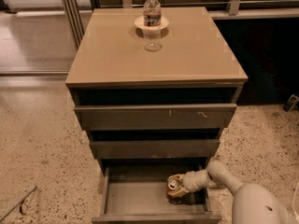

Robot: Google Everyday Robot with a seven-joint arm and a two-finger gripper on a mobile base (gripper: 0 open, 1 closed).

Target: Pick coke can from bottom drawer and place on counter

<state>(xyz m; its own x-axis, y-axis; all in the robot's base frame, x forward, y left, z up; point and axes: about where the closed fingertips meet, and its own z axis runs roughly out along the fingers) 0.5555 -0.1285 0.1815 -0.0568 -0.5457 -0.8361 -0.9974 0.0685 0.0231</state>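
The bottom drawer (pixel 135 197) of the cabinet is pulled open. The coke can (pixel 174 185), red-brown with a silver top, is inside it at the right, tilted a little. My gripper (pixel 176 191) reaches into the drawer from the right on a white arm and its fingers are closed around the can. The can is still on the drawer floor. The counter (pixel 187 50) is the glossy tan top of the cabinet, above.
A clear water bottle (pixel 152 18) stands on a small white plate (pixel 140 22) at the back middle of the counter. The two upper drawers (pixel 154 118) are shut. Speckled floor surrounds the cabinet; a dark wall is at the right.
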